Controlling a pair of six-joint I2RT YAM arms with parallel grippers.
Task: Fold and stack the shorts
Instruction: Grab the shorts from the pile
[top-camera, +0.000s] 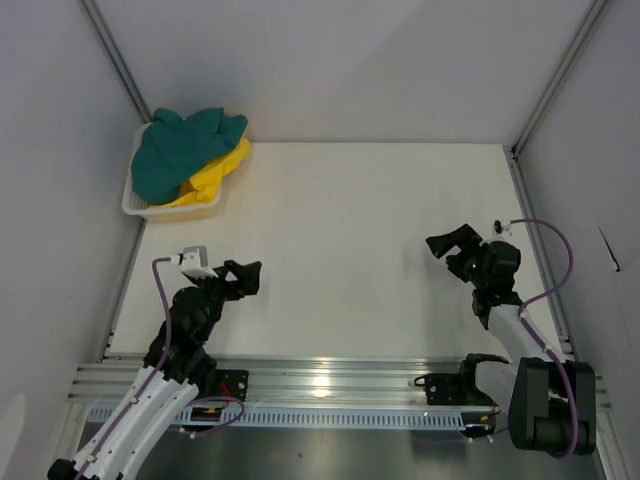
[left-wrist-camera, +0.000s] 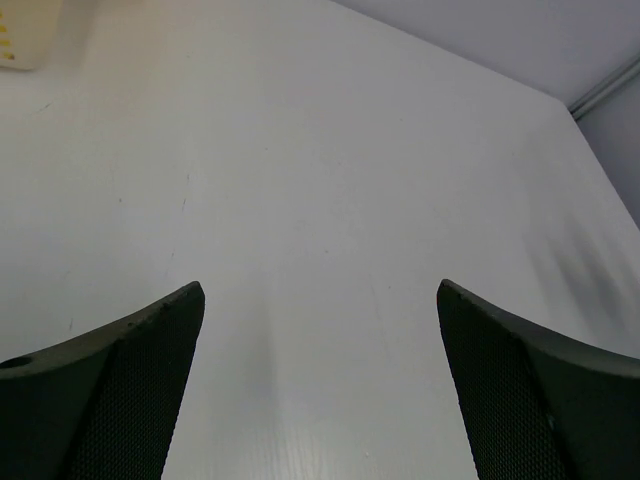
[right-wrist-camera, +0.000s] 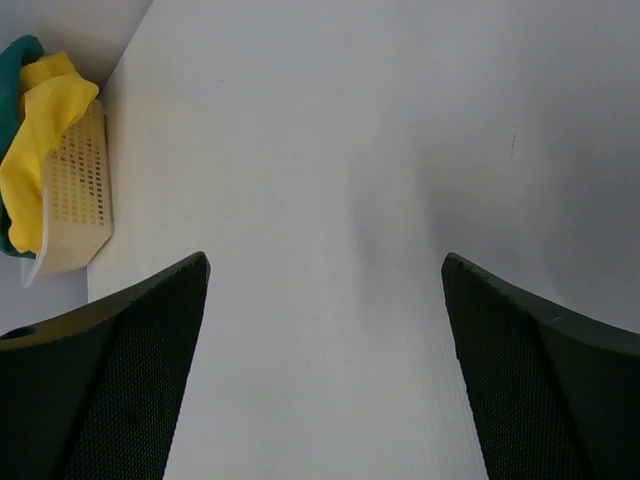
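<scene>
A: Where do we find the shorts?

B: Both pairs sit bunched in the basket (top-camera: 137, 203) at the upper left of the top view, in the far left corner of the table (top-camera: 340, 250). We see the green shorts (top-camera: 175, 150) heaped on top, spilling over the basket's rim, and the yellow shorts (top-camera: 215, 180) under them, hanging out on the right side. Neither pair is folded.

A: And from the right wrist?

B: We catch the basket at the upper left edge there, with yellow cloth draped over its mesh wall and a sliver of green at the frame's edge.

A: What about our grippers?

B: The left gripper (top-camera: 243, 277) hangs at the lower left of the top view, jaws spread wide, nothing between them. In its wrist view we see only bare table between the two dark fingers (left-wrist-camera: 130, 380).

A: The right one?

B: The right gripper (top-camera: 452, 244) is at the right of the top view, also wide apart and holding nothing. Both stand well away from the basket, and from each other.
</scene>
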